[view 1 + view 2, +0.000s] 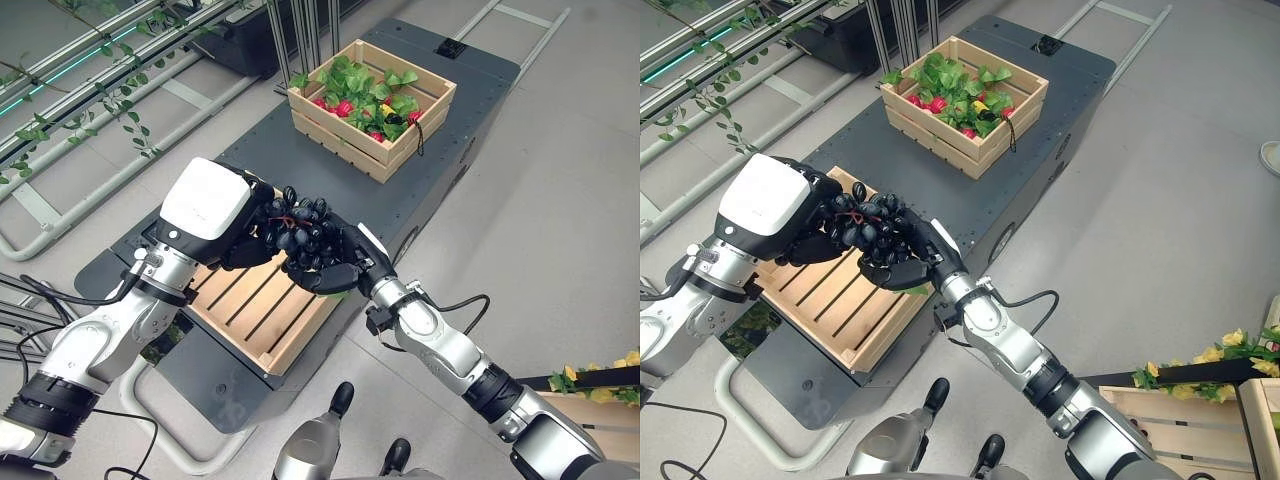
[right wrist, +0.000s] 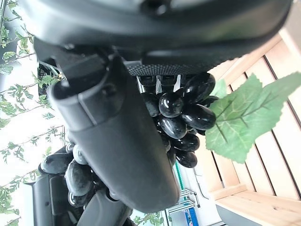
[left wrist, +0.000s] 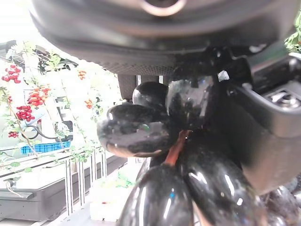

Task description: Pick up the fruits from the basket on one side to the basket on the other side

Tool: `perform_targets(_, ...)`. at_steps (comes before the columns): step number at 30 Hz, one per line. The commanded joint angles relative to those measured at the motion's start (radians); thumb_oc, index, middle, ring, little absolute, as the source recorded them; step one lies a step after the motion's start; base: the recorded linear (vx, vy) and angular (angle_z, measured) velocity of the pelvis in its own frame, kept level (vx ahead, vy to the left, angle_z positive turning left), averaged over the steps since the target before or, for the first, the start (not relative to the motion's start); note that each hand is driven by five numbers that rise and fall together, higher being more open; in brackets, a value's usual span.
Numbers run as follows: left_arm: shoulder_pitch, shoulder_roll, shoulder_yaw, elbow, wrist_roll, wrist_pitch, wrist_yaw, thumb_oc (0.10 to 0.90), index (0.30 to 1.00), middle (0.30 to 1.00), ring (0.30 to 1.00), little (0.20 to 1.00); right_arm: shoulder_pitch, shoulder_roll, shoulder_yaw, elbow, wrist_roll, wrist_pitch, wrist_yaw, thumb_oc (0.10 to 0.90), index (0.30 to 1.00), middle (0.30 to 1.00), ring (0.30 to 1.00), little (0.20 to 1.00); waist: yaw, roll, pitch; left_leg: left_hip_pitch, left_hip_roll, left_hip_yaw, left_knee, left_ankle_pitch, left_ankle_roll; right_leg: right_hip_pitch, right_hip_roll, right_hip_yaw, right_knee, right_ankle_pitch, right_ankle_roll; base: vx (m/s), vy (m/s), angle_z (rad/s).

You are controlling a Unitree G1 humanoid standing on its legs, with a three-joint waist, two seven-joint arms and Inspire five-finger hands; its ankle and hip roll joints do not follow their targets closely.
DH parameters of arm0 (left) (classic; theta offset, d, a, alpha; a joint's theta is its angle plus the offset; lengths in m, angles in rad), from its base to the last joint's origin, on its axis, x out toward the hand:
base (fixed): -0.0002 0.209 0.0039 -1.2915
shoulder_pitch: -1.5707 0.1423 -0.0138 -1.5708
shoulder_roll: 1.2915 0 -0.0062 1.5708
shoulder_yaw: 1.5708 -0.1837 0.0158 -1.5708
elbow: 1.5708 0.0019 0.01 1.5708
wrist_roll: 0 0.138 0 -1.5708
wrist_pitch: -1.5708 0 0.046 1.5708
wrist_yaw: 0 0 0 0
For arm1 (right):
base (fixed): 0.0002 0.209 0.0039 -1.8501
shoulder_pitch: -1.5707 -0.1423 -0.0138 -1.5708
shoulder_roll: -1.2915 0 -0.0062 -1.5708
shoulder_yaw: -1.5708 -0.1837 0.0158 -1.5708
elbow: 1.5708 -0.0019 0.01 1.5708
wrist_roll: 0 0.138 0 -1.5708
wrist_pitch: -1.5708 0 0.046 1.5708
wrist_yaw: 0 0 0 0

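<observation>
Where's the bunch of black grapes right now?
In the head views the grape bunch is held between the left hand and right hand, above the near crate's far edge, well short of the far leafy crate.

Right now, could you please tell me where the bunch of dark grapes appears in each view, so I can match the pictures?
Left eye view: bunch of dark grapes at centre, between the left hand and right hand, above the near wooden crate.
Right eye view: left of centre, between the same hands.
Left wrist view: large, close, lower centre.
Right wrist view: centre, beside a green leaf.
Shared landmark: the near wooden crate's slats.
</observation>
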Motion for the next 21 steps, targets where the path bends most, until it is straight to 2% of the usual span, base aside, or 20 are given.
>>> perform_targets(1,-0.076,-0.021,-0.027,-0.022,-0.082,-0.016,0.035,0.400,0.300,0.300,0.300,0.300,-0.045,0.119,0.048,-0.002,0.033,-0.144,0.068,0.800,0.900,0.900,0.900,0.900,-0.002,-0.019,-0.240,0.043,-0.070,-0.023,0.000,-0.119,0.024,-0.053,-0.031,-0.004,-0.001,0.071,-0.007,0.00,0.000,0.00)
perform_targets(7,-0.078,-0.018,-0.029,-0.020,-0.091,-0.027,0.020,0.400,0.300,0.300,0.300,0.300,-0.039,0.122,0.040,0.000,0.044,-0.162,0.066,0.800,0.900,0.900,0.900,0.900,-0.005,-0.017,-0.240,0.044,-0.069,-0.018,0.000,-0.120,0.026,-0.054,-0.031,0.001,0.000,0.072,-0.005,0.00,0.000,0.00)
perform_targets(8,-0.079,-0.014,-0.027,-0.020,-0.099,-0.030,0.012,0.400,0.300,0.300,0.300,0.300,-0.031,0.120,0.039,-0.002,0.044,-0.165,0.066,0.739,0.808,0.808,0.808,0.808,-0.008,-0.016,-0.241,0.045,-0.069,-0.015,0.000,-0.120,0.026,-0.054,-0.031,0.002,-0.001,0.072,-0.004,0.00,0.000,0.00)
perform_targets(9,-0.081,-0.014,-0.028,-0.021,-0.101,-0.029,0.008,0.400,0.300,0.300,0.300,0.300,-0.030,0.120,0.040,-0.002,0.045,-0.165,0.065,0.588,0.582,0.582,0.582,0.582,-0.008,-0.016,-0.242,0.045,-0.069,-0.014,0.000,-0.121,0.026,-0.054,-0.031,0.003,-0.001,0.072,-0.004,0.00,0.000,0.00)
perform_targets(11,-0.082,-0.014,-0.029,-0.027,-0.100,-0.025,-0.011,0.400,0.300,0.300,0.300,0.300,-0.021,0.121,0.035,-0.003,0.049,-0.167,0.061,0.400,0.300,0.300,0.300,0.300,-0.011,-0.014,-0.242,0.045,-0.068,-0.012,0.000,-0.121,0.027,-0.055,-0.032,0.004,-0.001,0.072,-0.004,0.00,0.000,0.00)
perform_targets(21,-0.073,-0.006,-0.033,-0.013,-0.104,-0.017,-0.009,0.400,0.300,0.300,0.300,0.300,-0.013,0.117,0.030,-0.001,0.065,-0.166,0.061,0.400,0.300,0.300,0.300,0.300,-0.017,-0.012,-0.238,0.048,-0.065,-0.001,0.000,-0.124,0.027,-0.053,-0.031,0.009,-0.006,0.074,-0.004,0.00,0.000,0.00)
